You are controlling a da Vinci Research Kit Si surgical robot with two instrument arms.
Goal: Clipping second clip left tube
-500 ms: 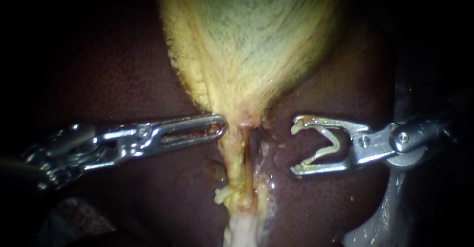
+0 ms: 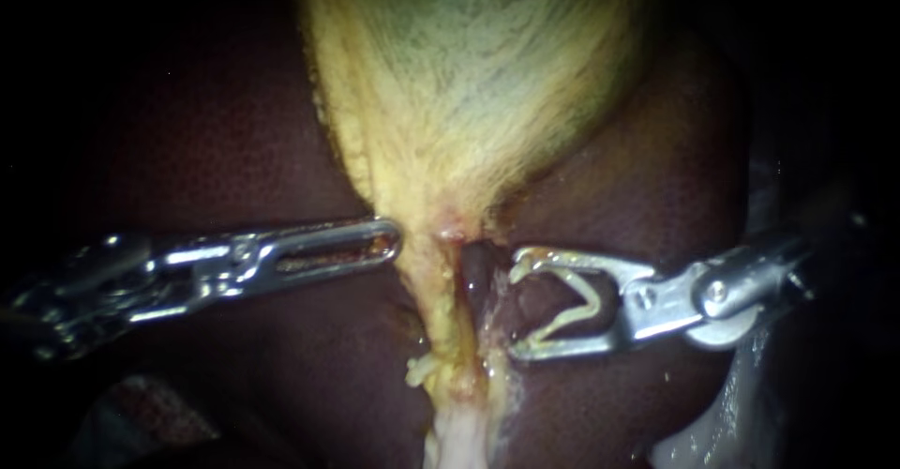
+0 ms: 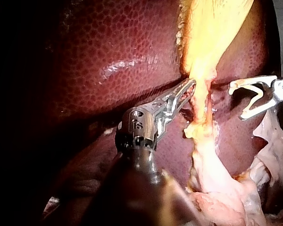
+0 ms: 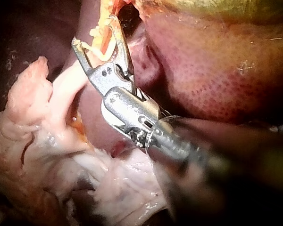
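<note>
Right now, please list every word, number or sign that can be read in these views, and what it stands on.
Only short lettering can be read.
Left instrument: marks on its joint that look like "IS".
Right instrument and the clip it carries: no text.
Liver and gallbladder: no text.

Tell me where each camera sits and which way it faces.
Endoscope: close to the tissue, facing the gallbladder neck; left tool enters from left, right tool from right.
Left wrist: on the left arm, looking along its tool toward the tube.
Right wrist: on the right arm, looking along its tool.
Shared: all three show the right tool's clip.
</note>
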